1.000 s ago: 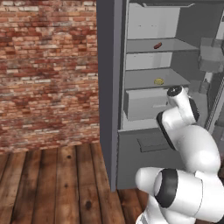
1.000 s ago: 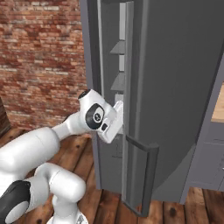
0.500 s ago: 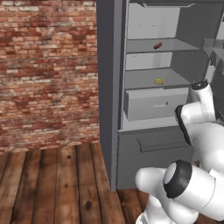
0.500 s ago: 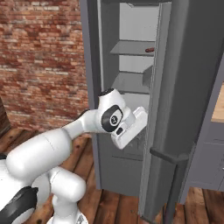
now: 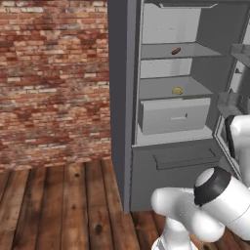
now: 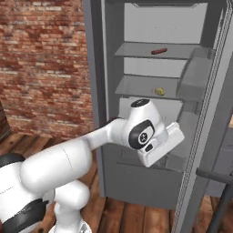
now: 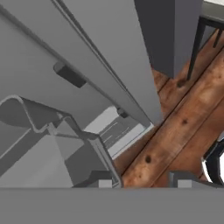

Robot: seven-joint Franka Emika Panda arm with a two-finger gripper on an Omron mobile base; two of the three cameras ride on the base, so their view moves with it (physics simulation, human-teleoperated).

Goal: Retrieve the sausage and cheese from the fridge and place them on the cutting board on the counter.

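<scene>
With the fridge (image 5: 122, 97) door now swung wide, sausage (image 5: 176, 51) and cheese (image 5: 177, 91) sit exposed on their shelves; I cannot tell my hand's (image 6: 159, 144) state.

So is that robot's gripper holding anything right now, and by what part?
Nothing, as far as can be seen. The sausage and cheese lie on fridge shelves; whether the gripper's jaws are open cannot be told.

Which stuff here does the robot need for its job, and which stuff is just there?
Needed:
- small reddish-brown sausage on the upper shelf
- small pale yellow cheese piece on the shelf below
- tall dark grey fridge, door open

Just there:
- red brick wall
- brown wooden plank floor
- pale grey fridge drawer
</scene>
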